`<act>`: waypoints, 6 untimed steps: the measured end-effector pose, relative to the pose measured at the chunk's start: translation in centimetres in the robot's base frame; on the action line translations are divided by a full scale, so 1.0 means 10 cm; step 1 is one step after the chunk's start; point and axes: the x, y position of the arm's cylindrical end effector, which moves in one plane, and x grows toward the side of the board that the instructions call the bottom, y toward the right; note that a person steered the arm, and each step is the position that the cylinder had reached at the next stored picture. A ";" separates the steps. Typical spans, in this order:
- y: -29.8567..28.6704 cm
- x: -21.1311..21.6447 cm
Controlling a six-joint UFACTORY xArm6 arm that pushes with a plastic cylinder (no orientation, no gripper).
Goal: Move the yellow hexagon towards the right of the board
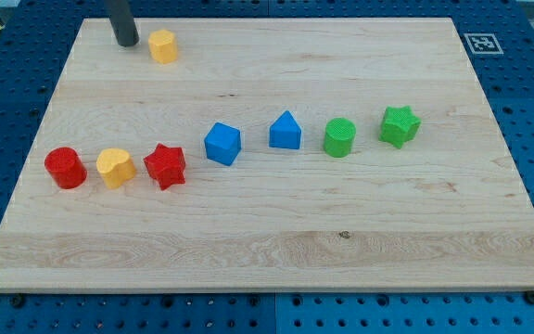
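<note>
The yellow hexagon (162,45) sits near the top left of the wooden board (276,241). My tip (126,43) rests on the board just to the left of the hexagon, with a small gap between them. The dark rod rises from it out of the view's top.
A curved row of blocks crosses the middle of the board: a red cylinder (65,168), a yellow heart-like block (115,168), a red star (165,166), a blue cube-like block (222,144), a blue pointed block (286,131), a green cylinder (339,137) and a green star (400,125). A marker tag (480,43) lies at the top right.
</note>
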 end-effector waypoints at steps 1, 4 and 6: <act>0.17 0.09; 0.78 0.20; 1.06 0.40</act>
